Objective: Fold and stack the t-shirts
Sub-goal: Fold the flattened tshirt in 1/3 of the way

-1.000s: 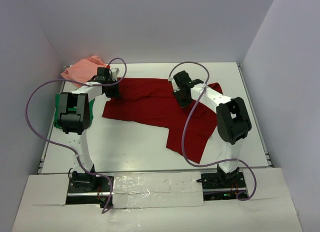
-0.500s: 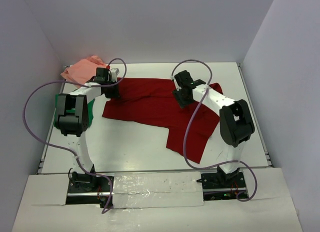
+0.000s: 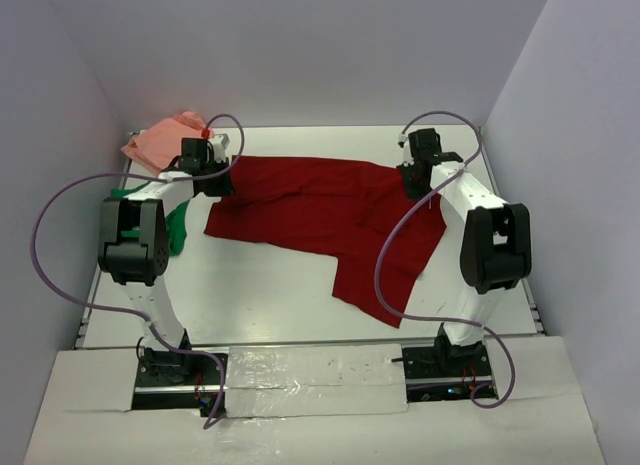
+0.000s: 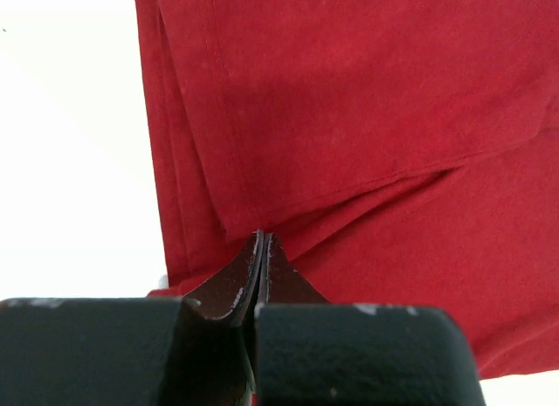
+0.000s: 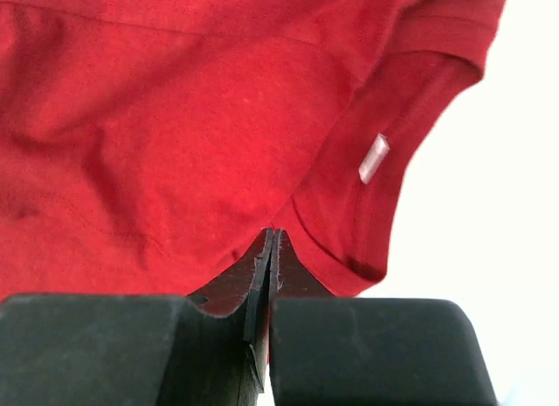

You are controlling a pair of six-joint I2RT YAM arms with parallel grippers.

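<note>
The left arm (image 3: 132, 243) is reaching forward with its elbow hiked up high, and the left gripper (image 4: 262, 238) is pointing down with its jaws pressed tight together. The right arm (image 3: 494, 247) is stretching out likewise, with the right gripper (image 5: 272, 233) also clamped closed.

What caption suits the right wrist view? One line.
Shut right end effector above the red shirt near its white tag.

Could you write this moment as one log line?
left gripper: shut above dark red t-shirt | right gripper: shut above it near collar
</note>
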